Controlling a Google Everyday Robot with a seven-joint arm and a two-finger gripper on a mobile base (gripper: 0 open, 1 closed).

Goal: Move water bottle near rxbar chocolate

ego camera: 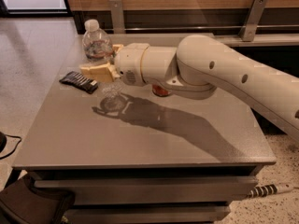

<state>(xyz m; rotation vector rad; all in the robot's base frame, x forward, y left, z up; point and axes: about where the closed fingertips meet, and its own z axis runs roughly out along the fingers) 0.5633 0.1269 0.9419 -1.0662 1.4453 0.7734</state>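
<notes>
Grey tabletop (140, 139): gripper (106, 59) pinching ribbed water bottle (96, 43) (clear plastic) nr flat rxbar chocolate (78, 81).

The gripper (102, 59) grips the bottle (96, 42) over the left rear part of the table (187, 143), just right of the rxbar (78, 81). A red can (161, 92) peeks out beneath the arm (210, 73).

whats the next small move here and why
Probably lower the water bottle straight down onto the table, then let go. The end effector grips the bottle's middle, and the bottle is already just right of the rxbar chocolate, not over it. I cannot tell whether its base touches the table, so ease down gently.
</notes>
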